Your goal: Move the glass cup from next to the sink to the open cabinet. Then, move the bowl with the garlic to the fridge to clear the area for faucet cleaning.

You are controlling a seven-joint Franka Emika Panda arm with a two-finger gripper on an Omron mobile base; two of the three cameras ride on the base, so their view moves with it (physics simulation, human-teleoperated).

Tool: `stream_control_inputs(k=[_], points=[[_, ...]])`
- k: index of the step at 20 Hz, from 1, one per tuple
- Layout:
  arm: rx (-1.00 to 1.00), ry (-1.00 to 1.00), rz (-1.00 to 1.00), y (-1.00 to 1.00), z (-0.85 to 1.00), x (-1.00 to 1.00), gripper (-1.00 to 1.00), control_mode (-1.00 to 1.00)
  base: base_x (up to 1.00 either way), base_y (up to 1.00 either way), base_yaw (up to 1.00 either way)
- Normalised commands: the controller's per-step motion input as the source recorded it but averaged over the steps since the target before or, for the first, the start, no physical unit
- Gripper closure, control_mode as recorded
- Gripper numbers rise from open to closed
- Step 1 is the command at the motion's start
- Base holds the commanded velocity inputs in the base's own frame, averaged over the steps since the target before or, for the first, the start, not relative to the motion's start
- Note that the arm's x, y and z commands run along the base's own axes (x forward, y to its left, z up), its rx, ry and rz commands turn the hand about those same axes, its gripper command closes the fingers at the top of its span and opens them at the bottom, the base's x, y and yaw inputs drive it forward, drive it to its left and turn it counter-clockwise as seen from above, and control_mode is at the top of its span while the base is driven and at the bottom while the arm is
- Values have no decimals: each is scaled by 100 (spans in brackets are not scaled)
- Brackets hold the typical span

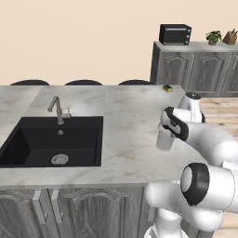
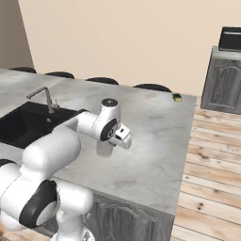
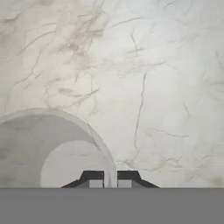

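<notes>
Right of the black sink [image 1: 53, 142] and its faucet [image 1: 58, 110], the glass cup [image 1: 164, 138] stands on the marble worktop [image 1: 125, 121] with the gripper [image 3: 110, 178] fingers pinching its rim, the first step's grasp apparently made, lifting toward the cabinet next.

The translucent grey-white glass cup [image 1: 164, 139] stands upright on the marble tabletop [image 1: 125, 121], well to the right of the black sink [image 1: 53, 142] with its small silver faucet [image 1: 57, 109], its rim between the gripper [image 3: 110, 180] fingertips.
</notes>
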Motion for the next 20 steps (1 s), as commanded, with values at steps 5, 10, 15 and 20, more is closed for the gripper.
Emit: stream_control_inputs(k=[5, 10, 15, 20], points=[[0, -45, -23, 0, 100, -76, 100, -100, 0, 0, 0], [0, -9, -8, 0, 18, -20, 100, 100, -61, 1, -51], [0, 0, 0, 0, 0, 0, 100, 100, -54, 2, -78], [0, 0, 0, 0, 0, 0, 100, 100, -13, -10, -87]])
